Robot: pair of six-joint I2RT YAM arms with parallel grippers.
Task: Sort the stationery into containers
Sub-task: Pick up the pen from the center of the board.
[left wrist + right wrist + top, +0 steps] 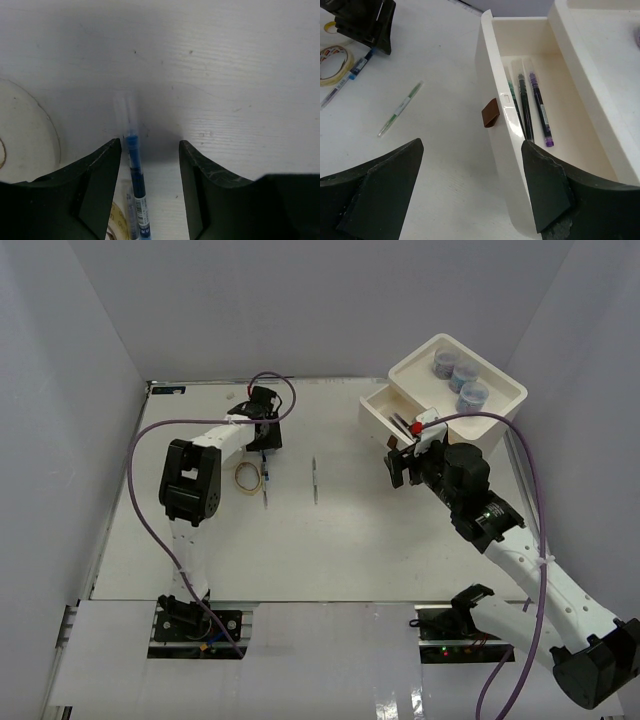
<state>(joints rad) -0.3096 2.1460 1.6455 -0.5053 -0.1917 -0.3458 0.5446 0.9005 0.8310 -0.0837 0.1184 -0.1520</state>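
Blue-inked and slim, the pen (137, 175) lies on the table (225, 60) between the part-open jaws of the left gripper (149, 145) (light, stiff, slippery plastic, I judge), best pinched mid-barrel.

Left tool (150, 145) low, jaws apart; right tool (471, 145) higher, jaws seemingly wide.

White table (350, 550), walled in.
Pale grey walls (330, 300) rise on three sides; the light is soft and even.

White drawer (499, 160), brown handle (490, 113) — blue pen (136, 175).
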